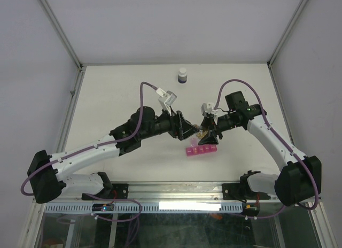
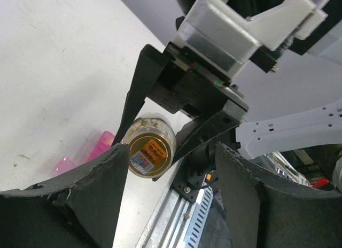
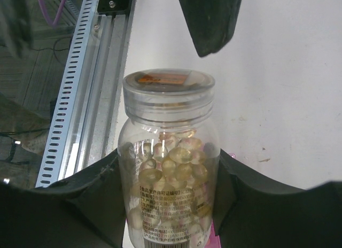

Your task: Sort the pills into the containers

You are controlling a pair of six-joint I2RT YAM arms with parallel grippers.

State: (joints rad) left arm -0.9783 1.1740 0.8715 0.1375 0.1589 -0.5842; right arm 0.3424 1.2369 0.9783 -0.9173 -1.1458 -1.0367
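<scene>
Pills (image 3: 179, 154), pale yellow-orange capsules, are seen packed inside a clear bottle (image 3: 169, 125), which is held above the near middle of the table, just beyond the pink organiser.

A white table (image 1: 133, 82) is walled by pale panels on three sides. The left arm (image 1: 101, 146) and the right arm (image 1: 272, 138) are both stretched inward, so that their wrists are brought nose to nose over the middle of the table.

The right gripper (image 1: 208, 133) is closed about halfway onto the body of the clear bottle, whose sides are pressed by the two dark pads (image 3: 80, 205). The bottle is turned so that its clear screw cap (image 3: 168, 85), with an orange label on top, is pointed toward the left gripper.

The left gripper (image 2: 171, 150) is held partly open in front of that cap, its fingers spread to either side, and nothing is gripped by it. Whether one of its pads touches the rim of the cap cannot be told; from the right wrist one of its fingers is seen clear of the cap.

The pink organiser (image 1: 201, 150), a short strip of compartments, is laid flat on the table just nearer than the two grippers. Whether its lids are up or down cannot be made out.

A dark white-capped bottle (image 1: 183, 75) is stood upright near the far edge, well apart from everything else.
</scene>
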